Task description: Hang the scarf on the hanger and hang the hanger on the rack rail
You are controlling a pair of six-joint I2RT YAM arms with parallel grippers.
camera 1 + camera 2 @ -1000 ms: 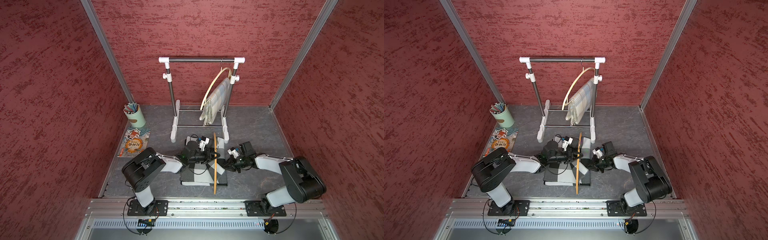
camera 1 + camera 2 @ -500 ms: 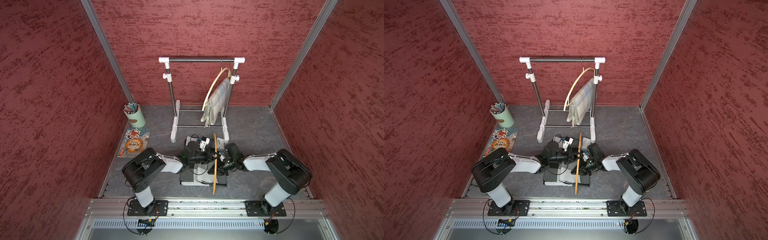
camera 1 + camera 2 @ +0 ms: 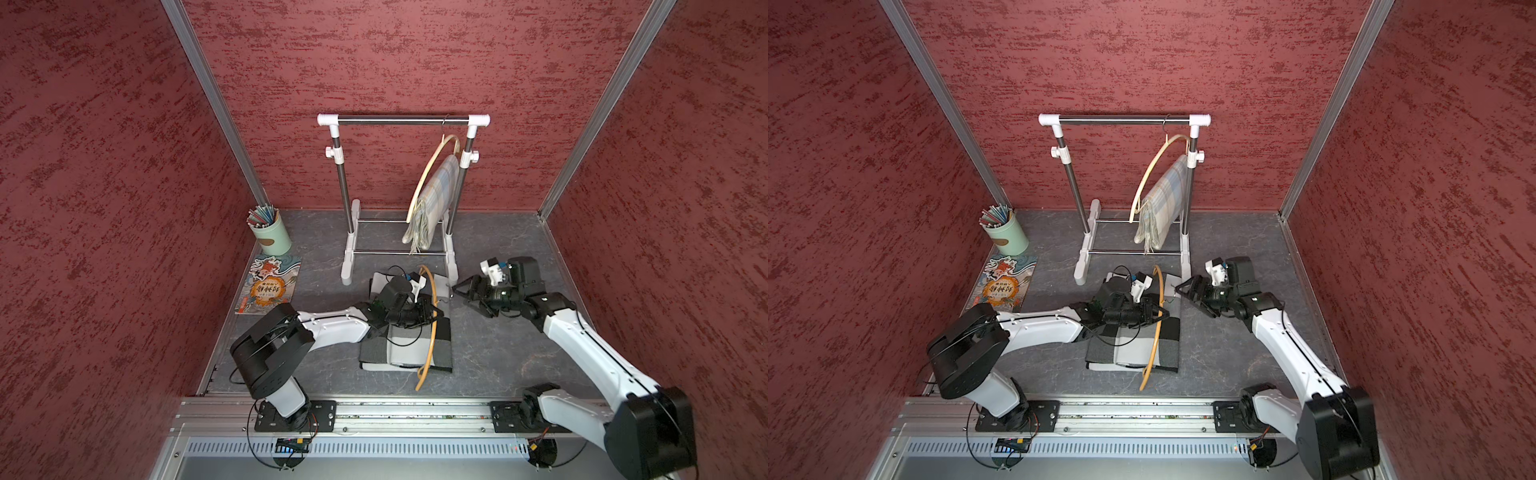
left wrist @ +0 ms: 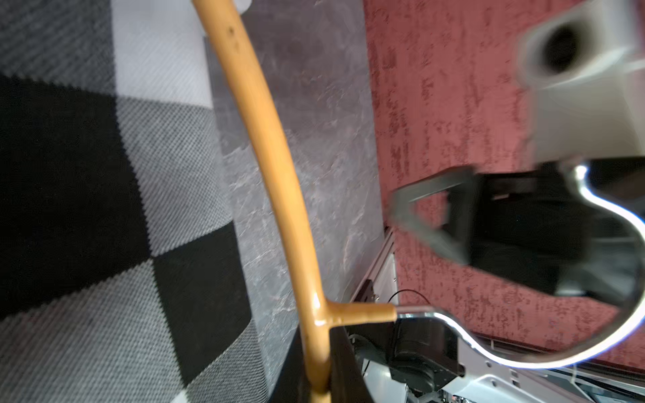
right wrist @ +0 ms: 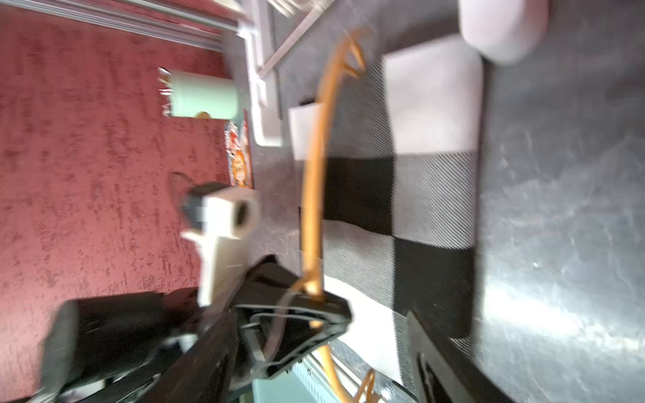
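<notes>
- Since the earlier frame, your right gripper (image 3: 467, 297) has drawn back from the hanger (image 3: 431, 345) and spread its jaws wide. It now hangs empty, near the right foot of the rack (image 3: 399, 121).
- Your left gripper (image 3: 433, 311) is clamped narrow on the hanger at the neck, where the metal hook (image 4: 523, 356) joins the wood. Judgement: this grip keeps the bow standing on edge so that cloth can be passed over it.
- The scarf (image 3: 442, 340), checked black, grey and white, lies folded flat on the table (image 3: 498, 353). It sits directly under the hanger and is not yet draped.
- Judgement: the free gripper stands open ready to pinch the scarf's edge.
- A second hanger (image 3: 419, 187) on the rack already carries a plaid cloth (image 3: 436, 195).
- Writing: the book (image 3: 268, 286) shows large characters on an orange disc, too small to read. No other label is legible.
</notes>
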